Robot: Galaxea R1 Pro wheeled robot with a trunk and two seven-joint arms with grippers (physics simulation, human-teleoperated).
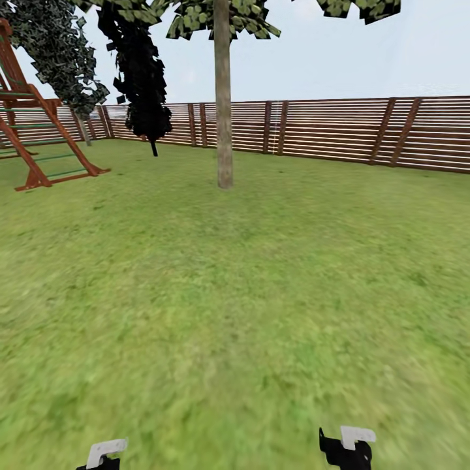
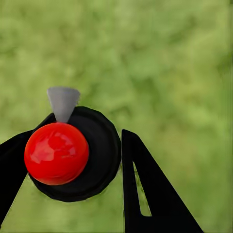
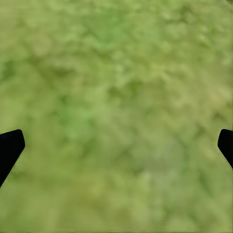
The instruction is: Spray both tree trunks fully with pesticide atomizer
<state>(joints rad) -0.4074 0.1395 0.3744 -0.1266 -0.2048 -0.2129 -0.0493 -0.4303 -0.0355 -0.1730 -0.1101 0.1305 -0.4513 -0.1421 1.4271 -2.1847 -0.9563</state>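
One tall tree stands ahead in the head view, its pale mottled trunk [image 1: 224, 117] rising from the lawn [image 1: 235, 294] to light green leaves [image 1: 215, 14]. The pesticide atomizer [image 2: 57, 153] is seen from above in the left wrist view: red round top, dark body, grey nozzle. My left gripper [image 2: 87, 127] is shut on it, a black finger [image 2: 145, 189] on each side. That left gripper [image 1: 104, 455] sits at the bottom edge of the head view. My right gripper [image 3: 116, 141] is open over grass, empty, and appears low in the head view [image 1: 346, 447].
A brown slat fence [image 1: 339, 130] runs across the back. A black cone-shaped tree [image 1: 142, 78] and a thin-trunked tree with dark jagged foliage [image 1: 55, 52] stand at the back left. A red-brown wooden play frame [image 1: 39, 137] is at far left. Grass stretches between me and the trunk.
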